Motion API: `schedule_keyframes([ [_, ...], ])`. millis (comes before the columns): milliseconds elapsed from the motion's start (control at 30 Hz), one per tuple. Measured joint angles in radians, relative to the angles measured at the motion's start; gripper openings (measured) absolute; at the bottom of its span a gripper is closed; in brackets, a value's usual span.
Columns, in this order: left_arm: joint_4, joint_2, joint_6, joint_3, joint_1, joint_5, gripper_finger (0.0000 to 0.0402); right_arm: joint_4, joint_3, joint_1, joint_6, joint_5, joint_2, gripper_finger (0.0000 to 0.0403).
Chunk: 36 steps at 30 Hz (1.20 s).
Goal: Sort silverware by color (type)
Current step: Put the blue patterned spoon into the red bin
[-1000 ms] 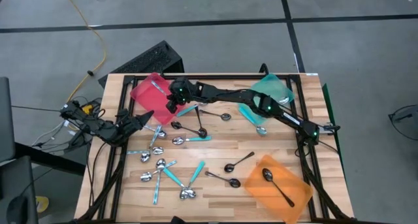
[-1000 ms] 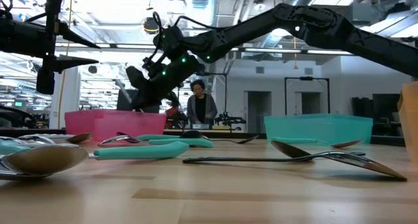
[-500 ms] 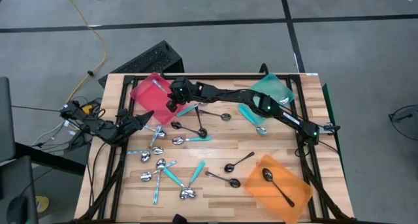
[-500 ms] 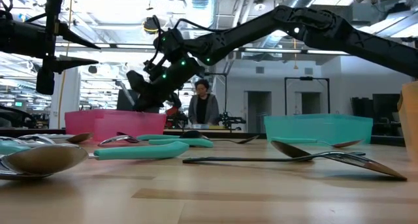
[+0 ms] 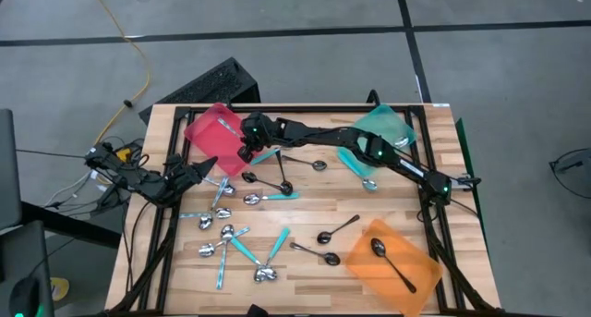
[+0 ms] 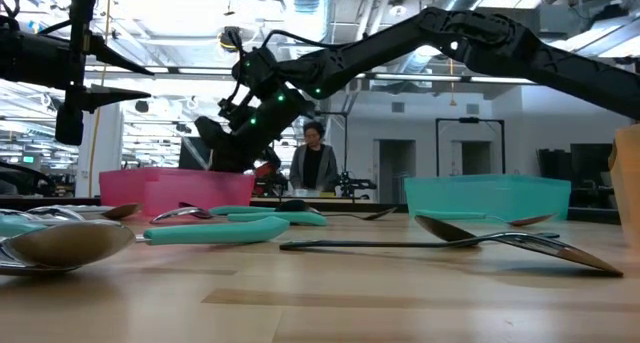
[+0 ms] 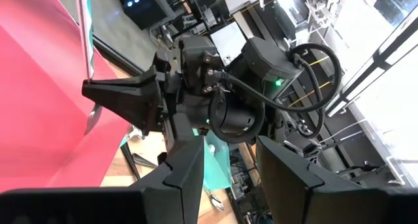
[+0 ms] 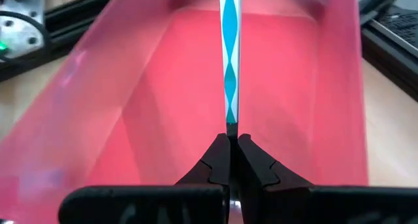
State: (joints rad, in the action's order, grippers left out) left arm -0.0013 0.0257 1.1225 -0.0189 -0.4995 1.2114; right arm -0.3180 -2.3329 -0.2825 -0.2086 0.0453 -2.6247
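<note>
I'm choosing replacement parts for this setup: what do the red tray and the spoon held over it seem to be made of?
The red tray looks like translucent plastic with a smooth, slightly glossy finish: the bench shows faintly through its walls. The spoon, pinched in the shut right gripper, shows a handle patterned in teal and silver; it could be coated metal or plastic, which the views leave open.

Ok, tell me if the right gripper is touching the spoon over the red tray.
Touching. The right wrist view shows the right gripper shut on the spoon, over the red tray.
</note>
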Motion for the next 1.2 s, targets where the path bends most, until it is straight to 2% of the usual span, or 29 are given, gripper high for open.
schedule_keyframes([
  [300,0.0,0.0,0.0,0.0,0.0,0.0,0.0123,0.018,-0.004,-0.007,-0.001,0.036,-0.026,0.0029],
  [867,0.0,0.0,0.004,0.0,0.0,0.0,0.0123,0.036,-0.005,-0.016,-0.027,0.031,-0.042,0.0035],
  [1200,0.0,0.0,-0.002,0.0,0.0,0.002,0.0123,0.035,-0.003,-0.015,-0.027,0.029,-0.045,0.0062],
])
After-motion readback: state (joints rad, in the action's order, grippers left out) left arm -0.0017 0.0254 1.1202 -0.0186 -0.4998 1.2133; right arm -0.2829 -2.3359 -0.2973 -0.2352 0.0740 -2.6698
